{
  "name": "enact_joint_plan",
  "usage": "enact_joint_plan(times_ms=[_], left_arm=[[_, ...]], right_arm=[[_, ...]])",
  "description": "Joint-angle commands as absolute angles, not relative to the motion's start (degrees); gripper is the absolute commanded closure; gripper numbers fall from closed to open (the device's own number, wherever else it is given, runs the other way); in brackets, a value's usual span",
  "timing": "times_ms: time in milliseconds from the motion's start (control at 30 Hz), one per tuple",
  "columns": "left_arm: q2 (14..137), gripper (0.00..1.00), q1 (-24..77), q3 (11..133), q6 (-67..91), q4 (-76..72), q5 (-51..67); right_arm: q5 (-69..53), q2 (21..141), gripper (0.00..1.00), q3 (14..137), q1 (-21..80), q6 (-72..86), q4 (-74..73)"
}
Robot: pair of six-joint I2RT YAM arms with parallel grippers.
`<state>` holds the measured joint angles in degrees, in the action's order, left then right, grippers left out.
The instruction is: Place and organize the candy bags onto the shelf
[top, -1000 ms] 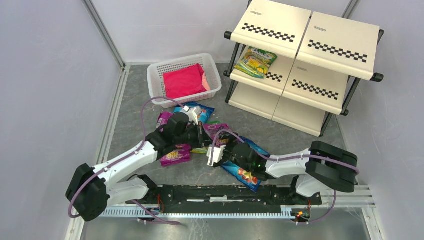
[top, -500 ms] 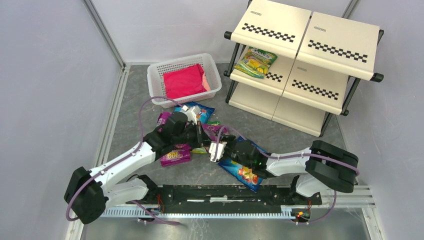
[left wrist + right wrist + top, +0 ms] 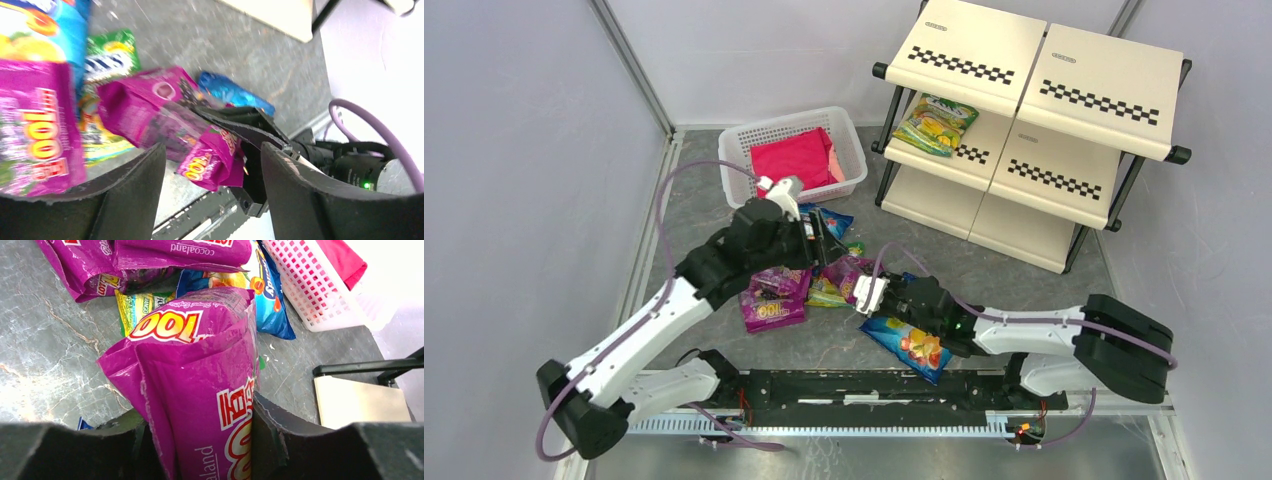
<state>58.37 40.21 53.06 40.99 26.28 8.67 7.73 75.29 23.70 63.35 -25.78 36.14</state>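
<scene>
My right gripper (image 3: 200, 440) is shut on the lower end of a magenta-purple candy bag (image 3: 195, 355), which stands up between its fingers; from above the gripper (image 3: 865, 292) and this bag (image 3: 845, 273) sit mid-floor. Above the pile, my left gripper (image 3: 816, 240) hangs open and holds nothing; its wrist view shows that same purple bag (image 3: 165, 112) beyond the spread fingers (image 3: 135, 195). Two other purple bags (image 3: 772, 299), a green-yellow bag (image 3: 825, 293) and two blue bags (image 3: 908, 345) (image 3: 832, 219) lie on the floor. The cream shelf (image 3: 1064, 95) holds a green-yellow bag (image 3: 936, 122) on its middle tier.
A white lattice basket (image 3: 744, 150) with a pink folded cloth (image 3: 792, 162) stands at the back, left of the shelf. The shelf's black leg and bottom tier (image 3: 360, 400) lie to the right of my right gripper. Grey walls close in on both sides.
The left gripper has opened, let go of the purple bag and drawn back toward the basket. The right gripper has closed on that bag.
</scene>
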Motion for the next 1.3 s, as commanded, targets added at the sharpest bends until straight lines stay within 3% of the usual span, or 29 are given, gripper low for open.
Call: enact_joint_plan(times_ms=[0,200,533,733,1033,1267], left_arm=[[53.6,0.22,40.0,61.1,33.1,38.5,-8.6],[48.2,0.16,40.0,61.8,30.9,42.8,-18.1],[49.2,0.16,40.0,58.0,28.9,36.4,-11.9],[50.6,0.16,40.0,57.7,28.0,35.3,-9.9],[48.7,0.15,40.0,52.6,32.5,28.0,-5.4],[47.6,0.15,40.0,52.1,32.5,29.0,-4.6]], right_arm=[[11.3,68.3,0.57,25.0,62.7,-21.0,36.3],[17.4,60.5,0.57,28.6,61.4,-14.8,28.0],[25.8,57.3,0.58,50.1,61.3,-15.2,10.8],[34.3,63.7,0.61,71.4,60.4,-22.3,4.8],[35.3,79.4,0.59,103.0,52.6,-33.4,3.3],[38.5,89.3,0.56,112.2,47.4,-47.9,11.0]])
